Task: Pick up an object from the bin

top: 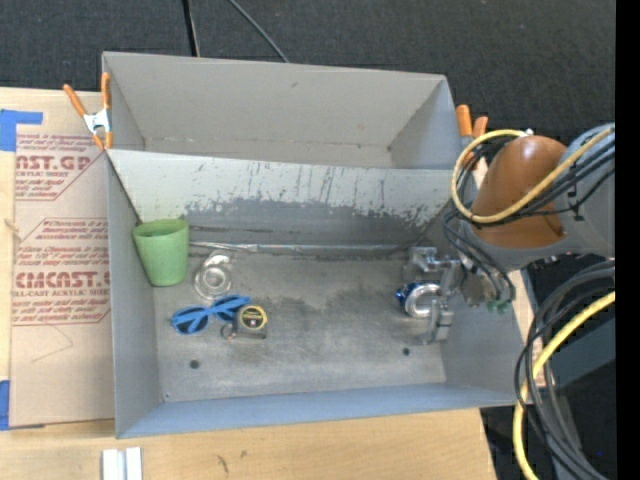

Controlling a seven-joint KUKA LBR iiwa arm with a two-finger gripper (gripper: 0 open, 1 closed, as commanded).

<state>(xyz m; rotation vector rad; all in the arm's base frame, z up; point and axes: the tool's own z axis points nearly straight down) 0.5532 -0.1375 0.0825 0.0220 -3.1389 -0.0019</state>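
Evidently nothing is lifted yet. Well apart from the claw (432,313), across the bin (330,353), a green cup (161,251), a clear round piece (212,275), blue sunglasses (205,316) and a tape measure (251,320) are seen lying; a small blue thing (404,295) is found just beside the claw, whose opening cannot be told.

Can't ID small blue thing (404,295) at right end of bin (280,108), mostly hidden behind gripper (432,313). Yellow-and-black round thing (251,319) beside blue sunglasses (205,317) is a tape measure. Can't make out clear thing (212,276) above them, too small. Losing arm (596,203) past right edge.
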